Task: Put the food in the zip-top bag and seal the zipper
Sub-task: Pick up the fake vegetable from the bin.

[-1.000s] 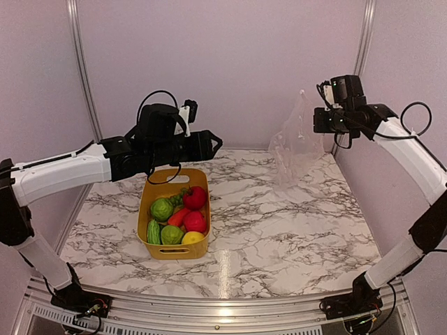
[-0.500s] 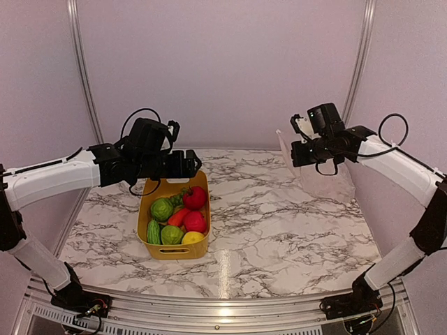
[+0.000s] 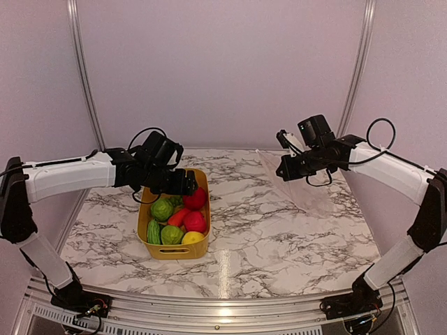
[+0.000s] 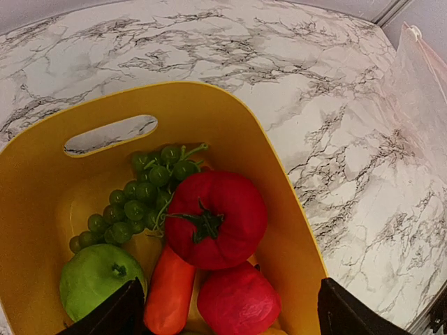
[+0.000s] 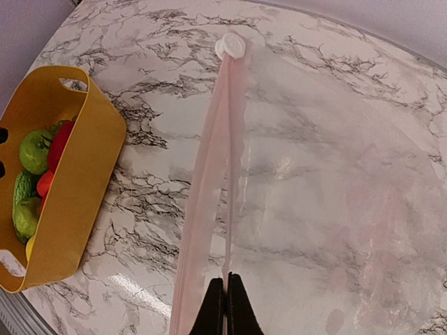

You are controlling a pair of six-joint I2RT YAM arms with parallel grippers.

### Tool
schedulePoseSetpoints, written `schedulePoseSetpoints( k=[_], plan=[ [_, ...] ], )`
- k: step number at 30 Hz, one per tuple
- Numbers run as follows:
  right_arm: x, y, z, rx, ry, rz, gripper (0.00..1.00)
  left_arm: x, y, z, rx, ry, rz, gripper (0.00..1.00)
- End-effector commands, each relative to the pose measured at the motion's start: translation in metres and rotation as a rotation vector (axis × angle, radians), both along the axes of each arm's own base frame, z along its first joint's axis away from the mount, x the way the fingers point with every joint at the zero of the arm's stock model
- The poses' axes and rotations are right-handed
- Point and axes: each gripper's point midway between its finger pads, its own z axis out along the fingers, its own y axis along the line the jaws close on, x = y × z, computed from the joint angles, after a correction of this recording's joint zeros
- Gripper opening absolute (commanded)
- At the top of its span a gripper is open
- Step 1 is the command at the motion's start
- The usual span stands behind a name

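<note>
- In the last second my right arm has swung the zip-top bag (image 3: 307, 187) down from high against the back wall (image 3: 223, 70) and in toward mid-table. Its lower part now seems to drape on the marble table (image 3: 265, 237), though clear film on pale stone is hard to read from above.
- The right gripper (image 5: 225, 296) is pinched tight on the bag's mouth edge. It sits on the zipper (image 5: 218, 174), which runs away from the grip to a white tab (image 5: 230, 46) at the far end.
- Meanwhile the left arm has dropped over the yellow bin (image 4: 283, 188). The left gripper (image 4: 230, 310) hangs spread wide just above the food, holding nothing.
- All the food sits in the bin and none in the bag: tomato (image 4: 216, 220), pink-red ball (image 4: 236, 303), carrot (image 4: 167, 289), grape bunch (image 4: 136, 199), two green rounds, a green cucumber-like vegetable and a yellow fruit.
- My reading is that the bag is now presented and the first pick is about to start (the tomato on top is the easy one). I'd want the mouth held open first.
- For room, bare marble lies between bin and bag, plenty for a transfer. The tight spots are the bin's walls either side of the left gripper and the side wall (image 3: 412, 84) behind my right arm.
</note>
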Motion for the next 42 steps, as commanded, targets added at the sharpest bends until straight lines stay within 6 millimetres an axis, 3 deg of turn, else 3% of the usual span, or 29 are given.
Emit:
schedulePoseSetpoints(
  k=[1, 11, 19, 33, 39, 42],
  plan=[
    [-0.003, 0.016, 0.011, 0.07, -0.006, 0.037, 0.0, -0.007, 0.008, -0.034, 0.063, 0.108, -0.014, 0.88],
    [-0.006, 0.02, 0.015, 0.082, -0.004, 0.066, 0.0, 0.011, 0.002, -0.059, 0.059, 0.186, -0.032, 0.91],
    [-0.006, 0.02, 0.016, 0.083, -0.002, 0.065, 0.0, 0.025, -0.013, -0.071, -0.05, 0.245, -0.071, 0.89],
    [-0.011, 0.018, 0.012, 0.099, 0.012, 0.049, 0.0, 0.025, -0.029, -0.09, -0.112, 0.321, -0.105, 0.77],
    [-0.012, 0.018, 0.014, 0.107, 0.014, 0.048, 0.0, 0.027, -0.019, -0.085, -0.074, 0.309, -0.069, 0.63],
    [-0.013, 0.019, 0.014, 0.107, 0.017, 0.049, 0.0, 0.026, -0.014, -0.074, -0.058, 0.282, -0.07, 0.59]
  ],
)
